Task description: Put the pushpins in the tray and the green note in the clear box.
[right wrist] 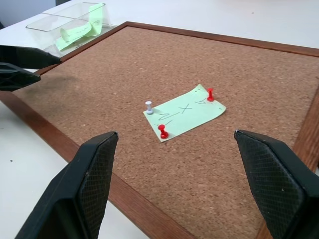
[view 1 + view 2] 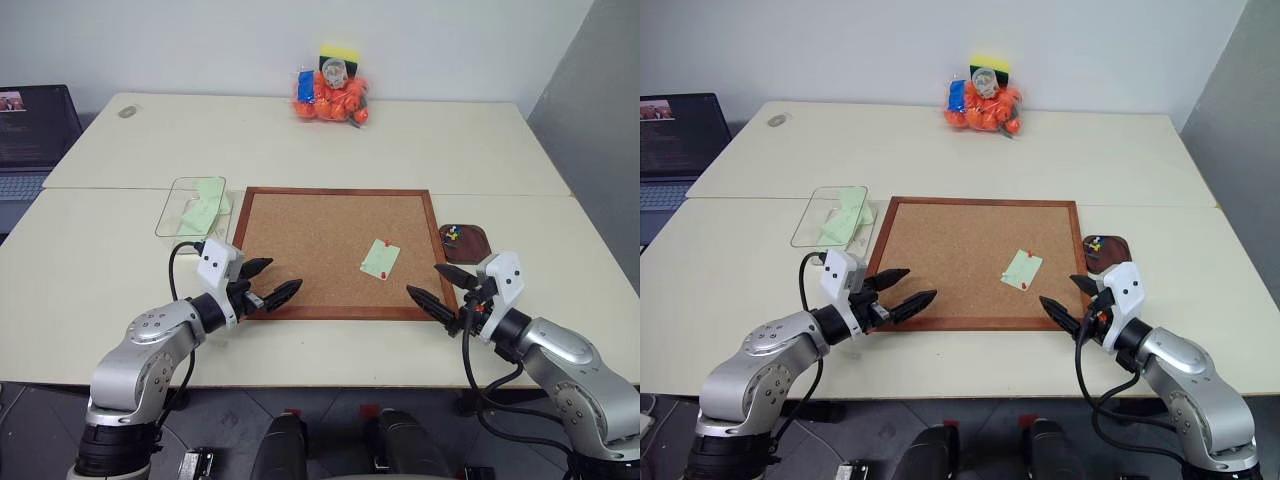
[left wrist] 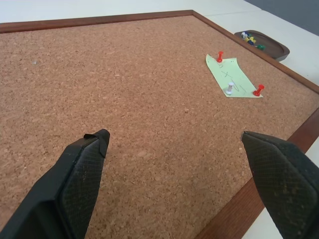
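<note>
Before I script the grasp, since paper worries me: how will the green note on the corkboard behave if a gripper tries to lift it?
The green note looks thin and flat, so probably floppy and very light. Three pushpins hold it to the corkboard, two red and one white, so it would likely tear or resist until they come out. Lying flush, its edge may be hard to get under.
</note>
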Motion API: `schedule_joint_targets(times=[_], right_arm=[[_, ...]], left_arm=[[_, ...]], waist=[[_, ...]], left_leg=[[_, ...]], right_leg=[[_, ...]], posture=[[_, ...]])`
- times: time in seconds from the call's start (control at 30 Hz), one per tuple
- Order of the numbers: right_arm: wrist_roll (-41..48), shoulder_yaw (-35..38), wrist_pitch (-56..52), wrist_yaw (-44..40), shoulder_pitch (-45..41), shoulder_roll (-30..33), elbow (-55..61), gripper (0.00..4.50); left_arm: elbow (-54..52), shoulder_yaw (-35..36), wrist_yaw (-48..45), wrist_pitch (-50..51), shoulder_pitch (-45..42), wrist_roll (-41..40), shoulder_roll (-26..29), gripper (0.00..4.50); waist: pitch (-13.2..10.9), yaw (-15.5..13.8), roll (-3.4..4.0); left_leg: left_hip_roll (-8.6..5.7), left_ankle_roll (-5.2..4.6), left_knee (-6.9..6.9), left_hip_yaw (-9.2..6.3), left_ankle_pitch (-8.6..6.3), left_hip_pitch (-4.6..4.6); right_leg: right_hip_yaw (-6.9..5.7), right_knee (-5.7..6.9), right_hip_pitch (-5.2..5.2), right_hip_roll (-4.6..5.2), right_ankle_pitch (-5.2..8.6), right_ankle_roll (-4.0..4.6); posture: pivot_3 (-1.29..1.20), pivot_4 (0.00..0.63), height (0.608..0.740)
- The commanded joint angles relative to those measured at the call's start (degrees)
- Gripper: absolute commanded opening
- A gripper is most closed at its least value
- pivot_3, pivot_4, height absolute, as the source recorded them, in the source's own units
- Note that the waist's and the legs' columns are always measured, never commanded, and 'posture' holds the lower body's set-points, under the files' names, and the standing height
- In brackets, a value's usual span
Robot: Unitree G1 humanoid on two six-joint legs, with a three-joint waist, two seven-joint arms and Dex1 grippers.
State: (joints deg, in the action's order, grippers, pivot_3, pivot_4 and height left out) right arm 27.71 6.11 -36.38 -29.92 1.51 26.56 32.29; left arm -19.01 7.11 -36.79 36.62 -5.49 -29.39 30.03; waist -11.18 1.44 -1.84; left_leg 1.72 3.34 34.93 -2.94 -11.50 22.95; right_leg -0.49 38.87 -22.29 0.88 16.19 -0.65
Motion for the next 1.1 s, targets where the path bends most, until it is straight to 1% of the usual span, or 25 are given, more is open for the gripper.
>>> schedule_joint_targets(times=[0.03,0.67,0.73,0.8,1.03,1.1], right_arm=[[-0.19,1.12,1.66,0.41,-0.46,0.31,0.4,3.96],[0.0,0.71,2.33,1.94,-1.75,-0.22,-0.81,3.96],[-0.03,0.78,2.32,2.17,-1.71,-0.25,-0.66,4.3],[-0.4,0.71,2.47,2.39,-1.69,-0.14,-0.58,4.49],[-1.61,-0.52,3.1,2.56,-2.42,-0.06,-0.98,4.49],[-2.33,-1.6,3.38,2.13,-3.25,0.01,-1.54,4.5]], left_arm=[[-2.93,1.43,0.12,-0.6,-0.05,-1.35,0.16,4.5],[-3.25,1.03,0.33,-0.83,-0.09,-1.74,0.19,4.5],[-3.25,0.81,0.32,-0.84,-0.3,-1.69,0.14,4.5],[-3.26,0.68,0.31,-0.86,-0.42,-1.65,0.11,4.5],[-2.16,-1.2,-0.91,-2.24,-1.8,-0.59,-0.01,4.5],[-0.92,-2.06,-2.11,-3.61,-3.06,-0.26,-0.06,4.21]], waist=[[0.0,-0.01,0.0],[0.0,0.0,0.0],[0.0,0.0,0.0],[0.0,-0.01,0.0],[0.0,-0.01,0.0],[0.0,-0.01,0.0]], left_leg=[[0.0,0.0,0.0,0.0,0.0,0.0],[0.0,0.0,0.0,0.0,0.0,0.0],[0.0,0.0,0.0,0.0,0.0,0.0],[0.0,0.0,0.0,0.0,0.0,0.0],[-0.01,0.0,0.0,0.0,0.0,0.0],[-0.01,0.0,0.0,0.0,0.0,0.0]], right_leg=[[0.0,0.0,0.0,0.0,0.0,0.0],[0.0,0.0,0.0,0.0,0.01,0.01],[0.01,0.0,0.0,0.0,0.01,0.01],[0.01,0.0,0.0,0.0,0.01,0.01],[0.0,0.0,0.0,0.0,0.01,0.01],[0.0,0.0,0.0,0.0,0.01,0.01]], posture=[[0.0,0.15,0.74],[0.0,0.15,0.74],[0.0,0.15,0.74],[0.0,0.15,0.74],[0.0,0.15,0.74],[0.0,0.15,0.74]])
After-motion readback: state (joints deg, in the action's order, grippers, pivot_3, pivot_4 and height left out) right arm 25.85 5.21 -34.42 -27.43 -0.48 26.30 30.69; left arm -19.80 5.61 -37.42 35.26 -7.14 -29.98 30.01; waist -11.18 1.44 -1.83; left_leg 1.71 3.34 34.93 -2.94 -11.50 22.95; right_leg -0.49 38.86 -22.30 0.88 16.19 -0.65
